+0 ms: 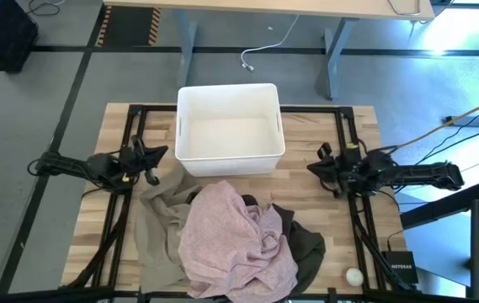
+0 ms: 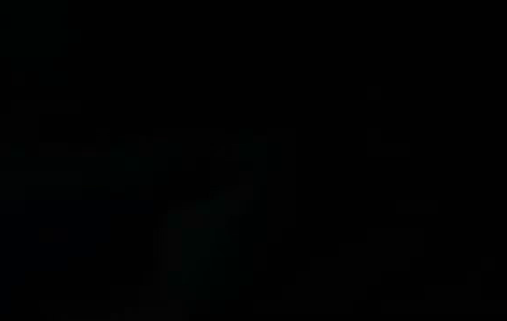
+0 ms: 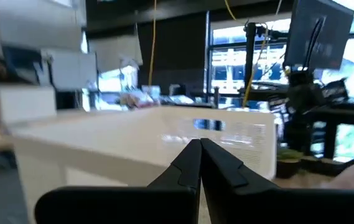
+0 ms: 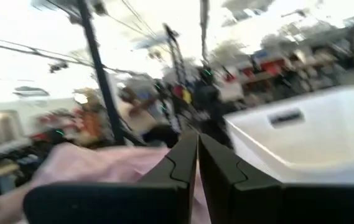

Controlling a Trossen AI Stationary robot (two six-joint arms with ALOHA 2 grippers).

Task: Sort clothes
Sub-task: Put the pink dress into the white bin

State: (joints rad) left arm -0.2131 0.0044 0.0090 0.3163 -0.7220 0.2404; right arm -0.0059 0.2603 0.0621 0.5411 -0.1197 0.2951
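1. Clothes sit heaped on the table (image 1: 340, 269), just in front of the white bin (image 1: 231, 130). The pale pink garment (image 1: 235, 240) lies on top, the beige-khaki garment (image 1: 155, 215) spreads beneath it toward the left arm, and the dark olive-green garment (image 1: 306, 240) shows at the right edge. A small black piece (image 1: 250, 200) peeks out near the bin.
2. Left tool (image 1: 151, 160): beside the bin's left corner, above the khaki edge. Fingers pressed together in the left wrist view, holding nothing.
3. Right tool (image 1: 316, 166): beside the bin's right side, clear of the heap. Fingers together, empty.
4. The bin appears empty; sorting apparently not begun.
5. Low view is black; no side-on check of height.
6. Risks: the layers overlap, so a grab at the pink may drag khaki or olive along. A shallow pinch could slip off loose fabric. A small white ball (image 1: 353, 275) near the table edge could get swept off by dragged cloth.
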